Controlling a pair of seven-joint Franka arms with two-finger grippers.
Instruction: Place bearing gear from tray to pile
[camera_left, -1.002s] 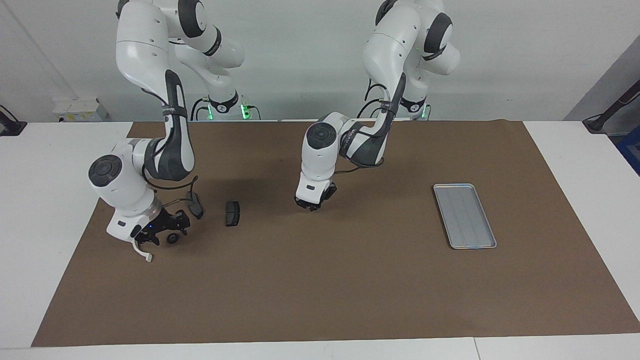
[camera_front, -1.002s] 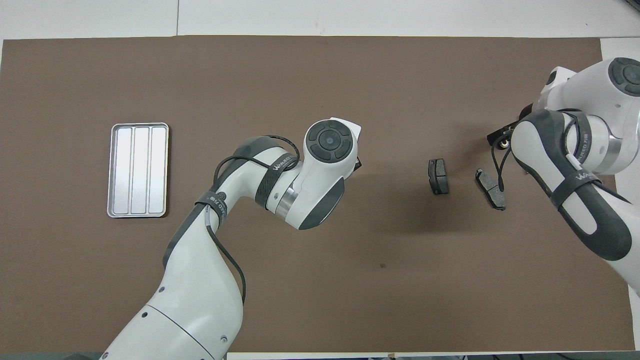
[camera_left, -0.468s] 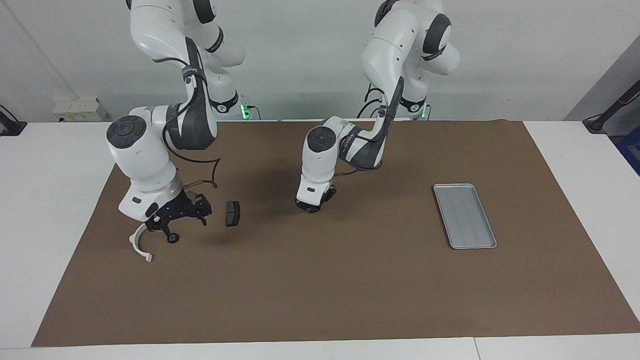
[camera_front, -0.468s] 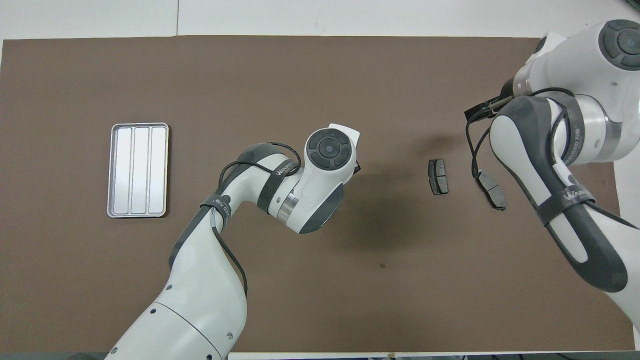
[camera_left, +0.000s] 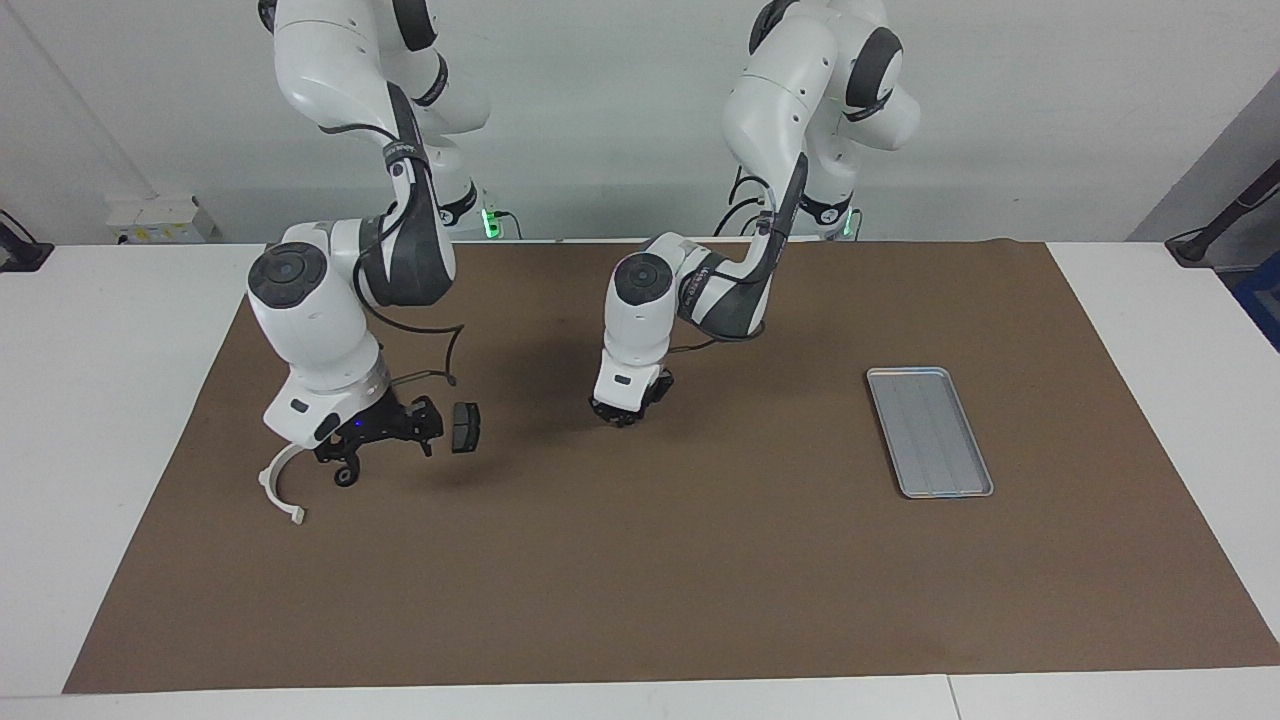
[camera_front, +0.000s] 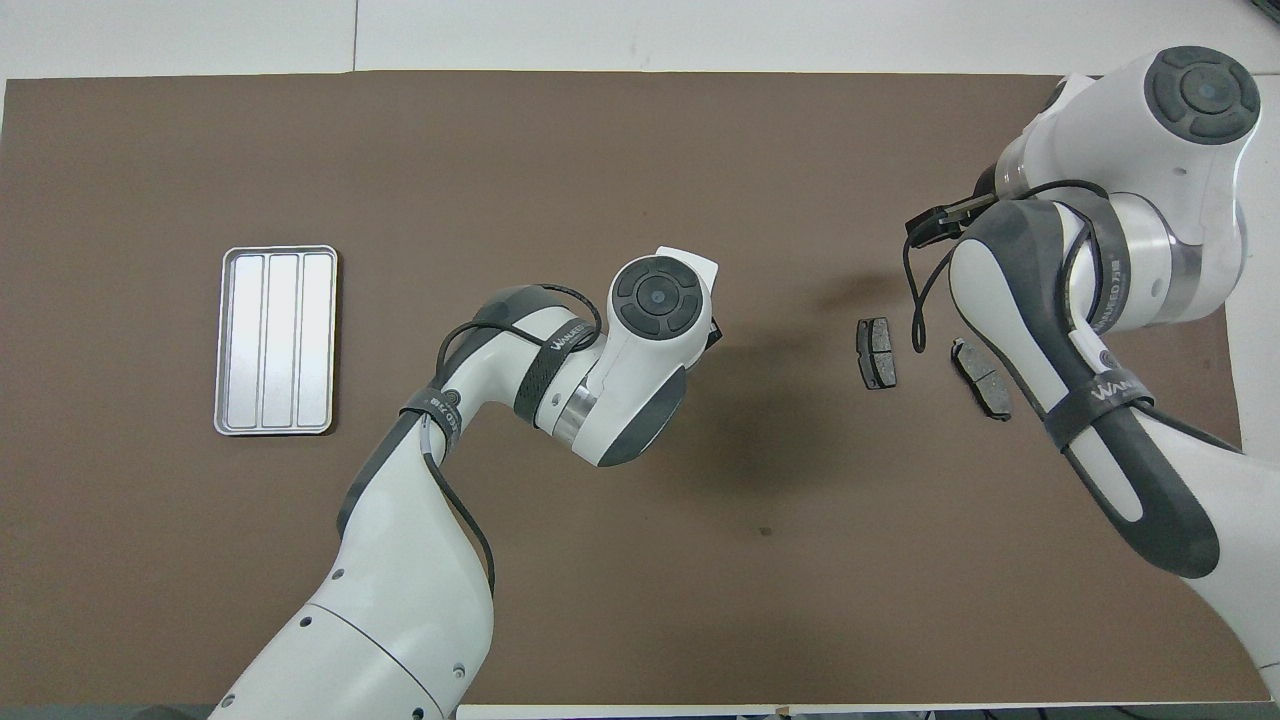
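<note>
The small black bearing gear (camera_left: 346, 477) lies on the brown mat beside the white semicircular bracket (camera_left: 279, 489). A dark grey brake pad (camera_left: 465, 427) lies close by toward the middle of the table; it also shows in the overhead view (camera_front: 876, 352), with a second pad (camera_front: 980, 377) beside it. My right gripper (camera_left: 378, 442) is open and empty, raised just above the gear and pads. The silver ribbed tray (camera_left: 930, 432) sits empty toward the left arm's end, also in the overhead view (camera_front: 276, 340). My left gripper (camera_left: 624, 412) hangs low over the middle of the mat.
The brown mat (camera_left: 640, 580) covers most of the white table. In the overhead view the right arm (camera_front: 1090, 330) covers the gear and the bracket.
My right gripper has lifted off the bearing gear and drifted toward the brake pads; the gear stays on the mat by the bracket. The left arm has barely moved.
</note>
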